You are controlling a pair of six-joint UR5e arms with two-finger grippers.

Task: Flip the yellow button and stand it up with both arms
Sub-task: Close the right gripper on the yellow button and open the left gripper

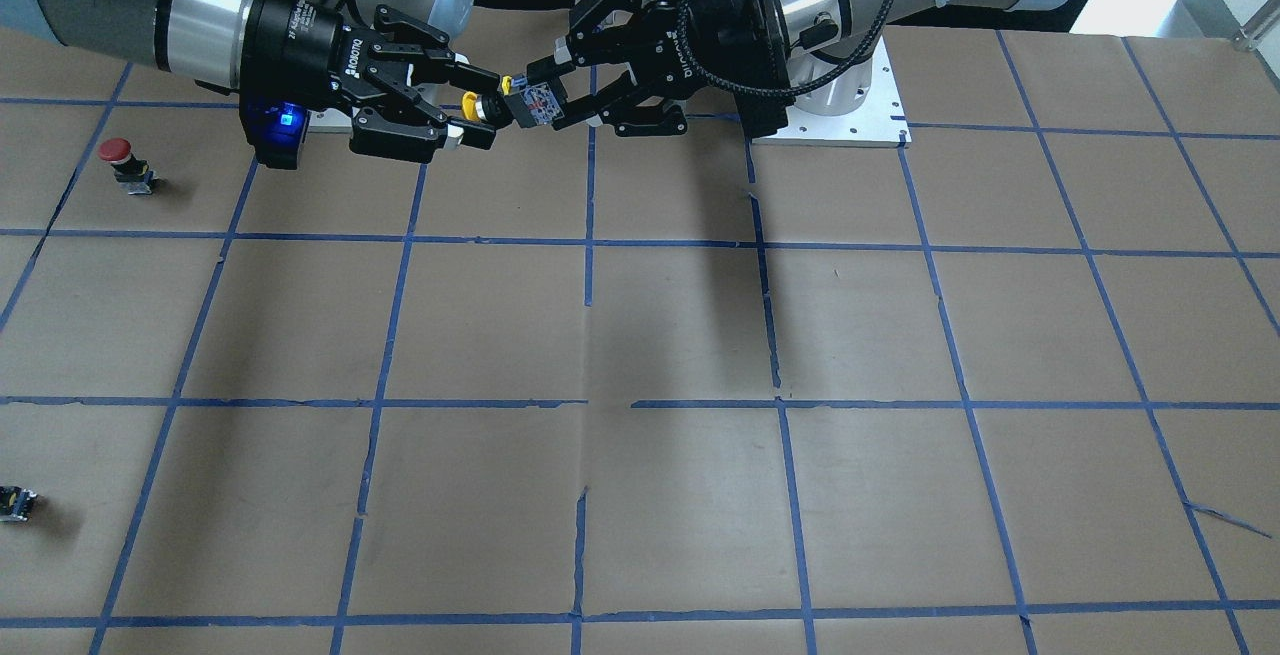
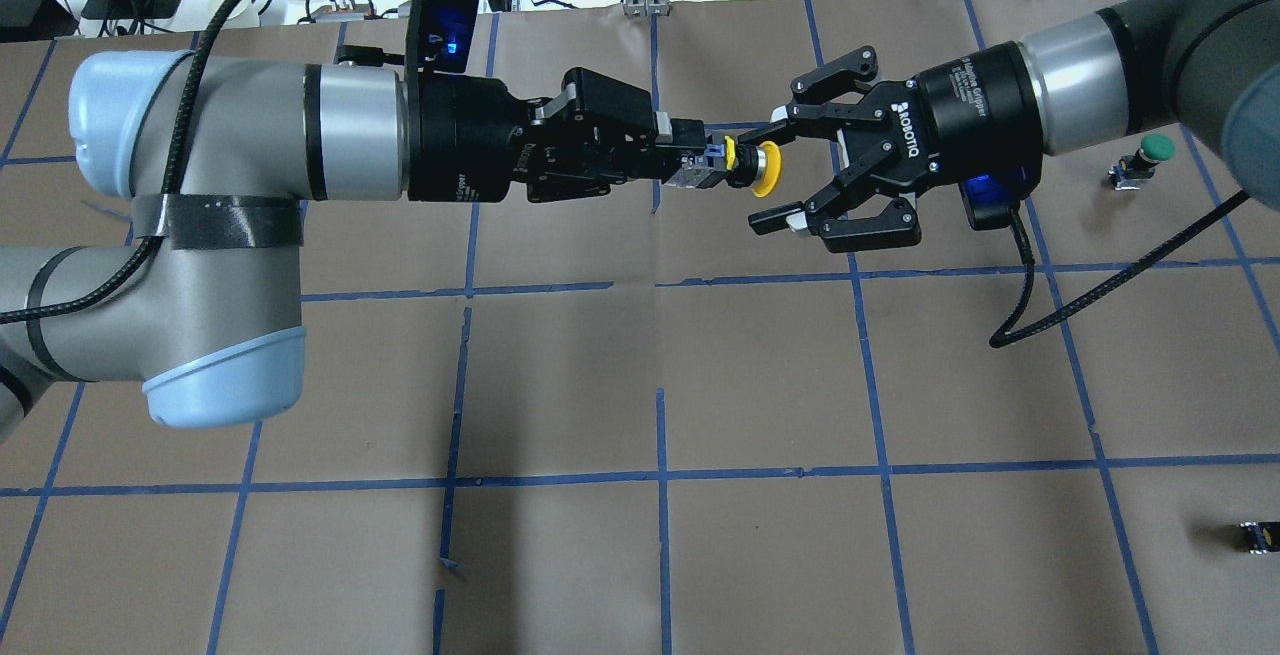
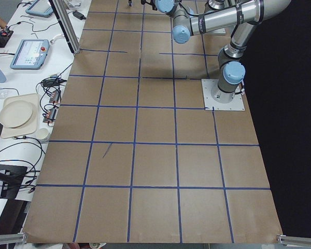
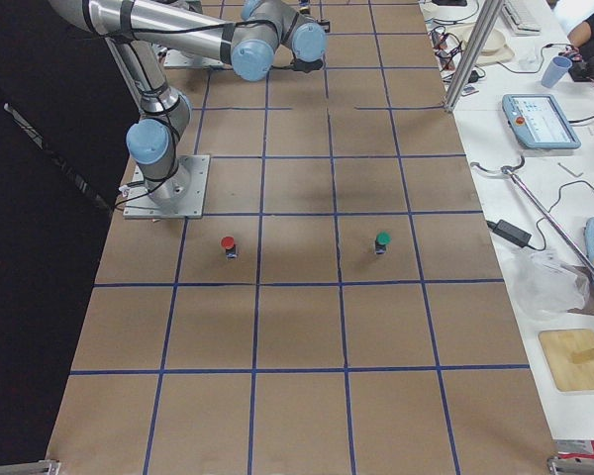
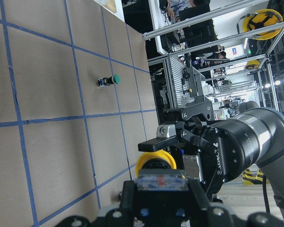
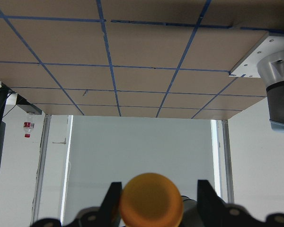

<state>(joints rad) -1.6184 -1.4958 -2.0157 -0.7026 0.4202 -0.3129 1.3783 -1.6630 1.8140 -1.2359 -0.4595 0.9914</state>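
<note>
The left gripper (image 2: 690, 157) is clamped on the blocky body of the yellow button (image 2: 748, 163), holding it clear of the table (image 2: 760, 365) with the cap pointing outward. Facing the left gripper, the right gripper (image 2: 770, 173) is spread wide, with fingers either side of the cap, seemingly not touching it.

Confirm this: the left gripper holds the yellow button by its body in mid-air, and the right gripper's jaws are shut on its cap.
Wrong on one count. The left gripper does hold the yellow button by its body in mid-air, but the right gripper has its jaws open, one each side of the cap; the overhead exterior view shows it.
</note>
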